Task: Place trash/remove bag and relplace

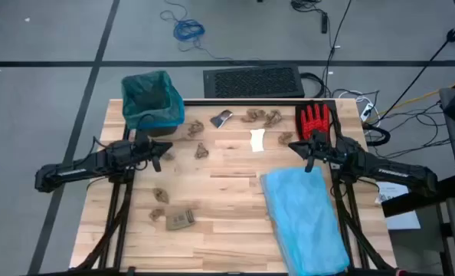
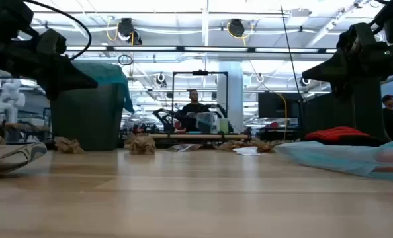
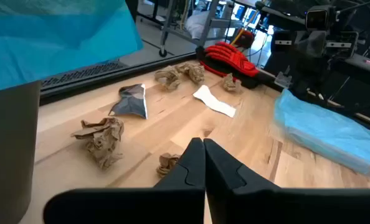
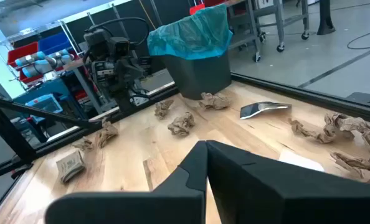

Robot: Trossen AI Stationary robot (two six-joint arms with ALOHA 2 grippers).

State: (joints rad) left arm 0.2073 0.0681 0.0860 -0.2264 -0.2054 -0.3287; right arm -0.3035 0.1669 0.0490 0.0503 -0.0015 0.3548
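Note:
Crumpled brown paper wads (image 1: pixel 199 150) lie scattered over the wooden table, with a grey scrap (image 1: pixel 222 118), a white scrap (image 1: pixel 258 140) and a tan card (image 1: pixel 179 220). The teal-green liner (image 1: pixel 152 98) sits in a dark bin (image 2: pixel 90 116) at the far left corner, its rim folded over the bin's edge. My left gripper (image 1: pixel 161 152) hovers shut just near of the bin, above the table. My right gripper (image 1: pixel 310 157) hovers shut near the red glove (image 1: pixel 314 119). Both touch nothing.
A paler sky-blue plastic bag (image 1: pixel 304 218) lies flat on the table's right near part. A black textured mat sits beyond the far edge. Cables run along the floor to the right. People stand in the room behind the table in the low view.

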